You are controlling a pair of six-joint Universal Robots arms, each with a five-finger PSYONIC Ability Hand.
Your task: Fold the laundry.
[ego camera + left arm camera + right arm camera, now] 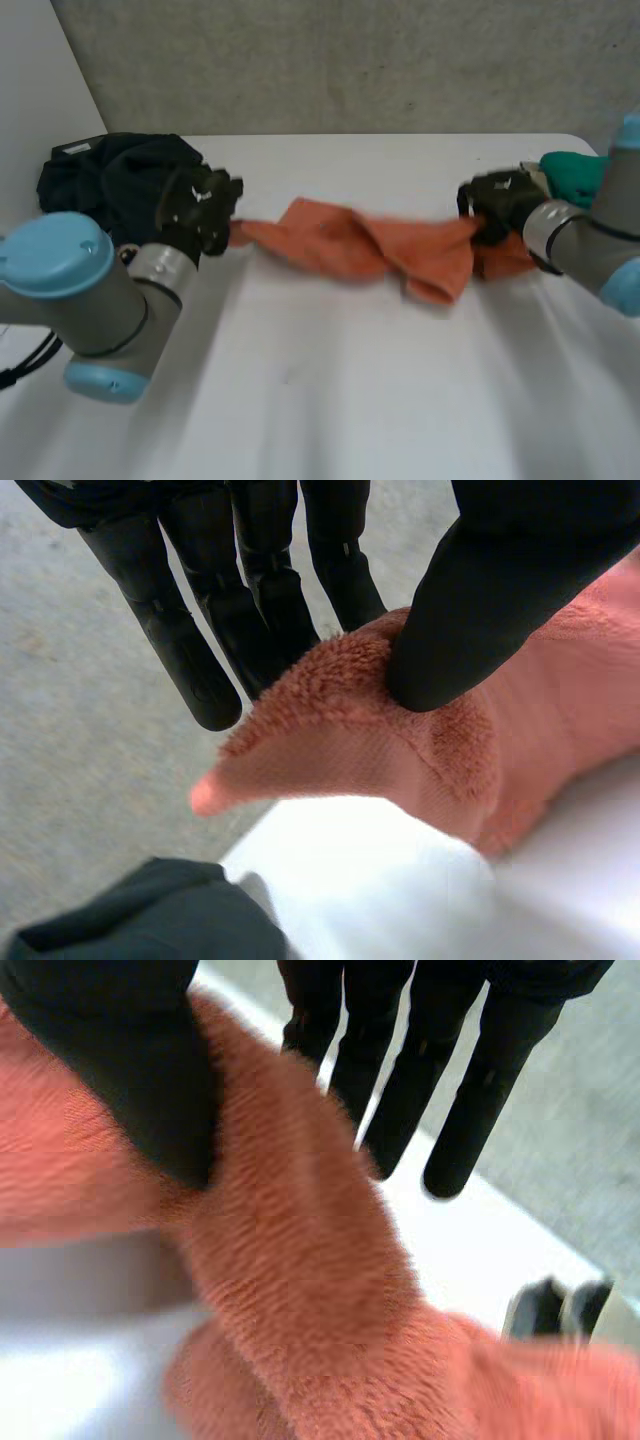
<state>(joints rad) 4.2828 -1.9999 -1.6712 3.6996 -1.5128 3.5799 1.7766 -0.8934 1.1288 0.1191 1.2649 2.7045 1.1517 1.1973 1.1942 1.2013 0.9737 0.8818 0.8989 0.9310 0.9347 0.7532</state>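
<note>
towel [370, 245], orange and fuzzy, runs as a twisted band across the middle of the table [330, 400], stretched between both hands, with a loose fold drooping toward the near side right of centre. left hand [200, 212] pinches the left corner: in its wrist view the thumb [480, 600] presses the terry against straight fingers [200, 630] behind it, and the corner tip pokes out past the pinch. right hand [500, 205] is clamped short of the right end the same way, thumb on one face, fingers behind. a dark pile [100, 175] sits far left, just behind the left hand; a green cloth [575, 172] lies far right. the towel looks light, limp and grippy, so it should not slip, but it will bunch and twist rather than keep a shape. i judge the right grip sits on a bunched part short of the end; two true corners along one edge would be the better hold, letting the cloth open flat before folding.
</note>
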